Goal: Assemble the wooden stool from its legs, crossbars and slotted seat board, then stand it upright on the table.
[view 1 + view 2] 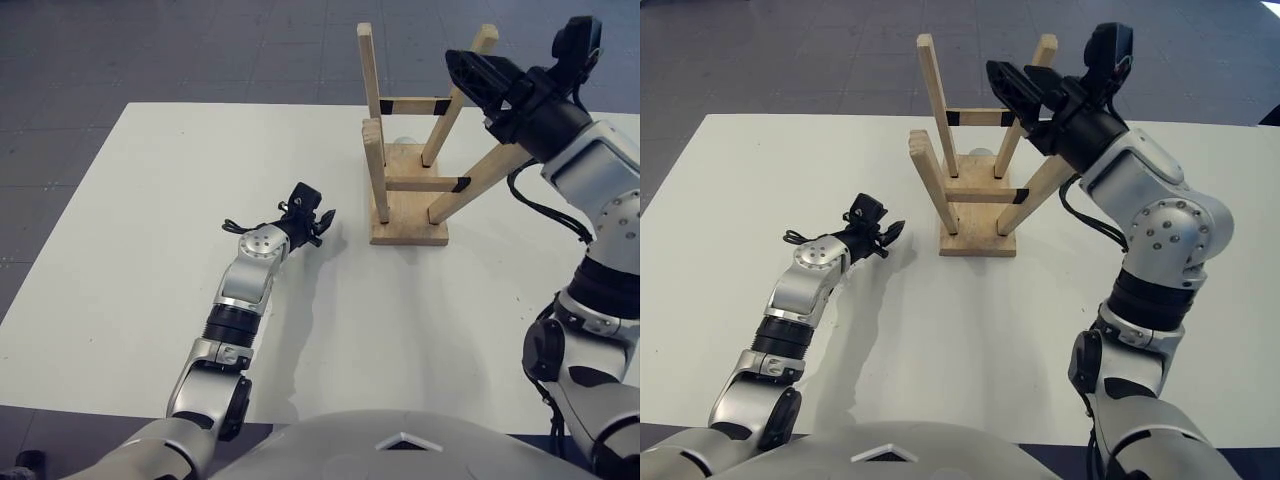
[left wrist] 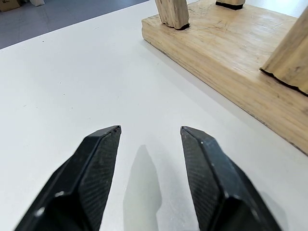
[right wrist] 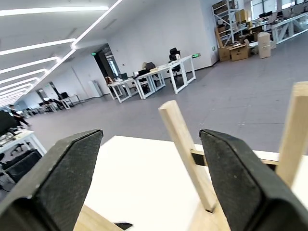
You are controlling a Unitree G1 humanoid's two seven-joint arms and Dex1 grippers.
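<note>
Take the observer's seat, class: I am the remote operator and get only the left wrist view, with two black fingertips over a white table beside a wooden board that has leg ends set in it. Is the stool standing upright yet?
Observer: No. The stool is upside down. Its seat board lies flat on the table, and its four legs point up.
Operator: Are any crossbars fitted?
Observer: Yes. Two crossbars span between legs, one high at the back and one lower at the front.
Operator: Where is the other arm?
Observer: The right gripper is open. It is raised beside the upturned legs on the robot's right and holds nothing.
</note>
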